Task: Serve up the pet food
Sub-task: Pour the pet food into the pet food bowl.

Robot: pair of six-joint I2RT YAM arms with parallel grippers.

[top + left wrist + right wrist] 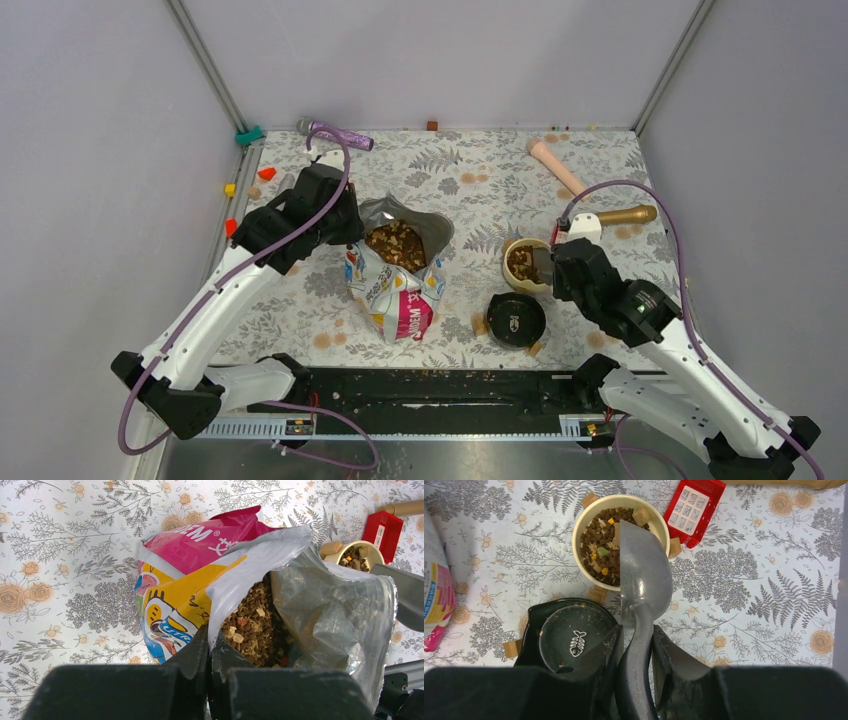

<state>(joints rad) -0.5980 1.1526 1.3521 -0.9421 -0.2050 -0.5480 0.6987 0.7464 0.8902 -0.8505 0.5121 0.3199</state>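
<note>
A pink and yellow food bag (395, 285) lies open on the floral table, and the pet food (252, 630) is heaped inside it. My left gripper (214, 645) is shut on the bag's white rim and holds the mouth up. My right gripper (636, 632) is shut on the handle of a grey scoop (644, 575). The scoop's blade is tipped over a cream bowl (579, 530) with kibble (599, 535) in it. Beside my right fingers sits a black dish (569, 635) with a white fishbone mark, holding only crumbs.
A red gridded tray (694, 507) lies just behind the cream bowl. At the back right are a peach stick (555, 165) and a golden handle (625, 214). A purple item (340, 133) and small coloured blocks (266, 173) sit back left. A black rail (440, 385) lines the near edge.
</note>
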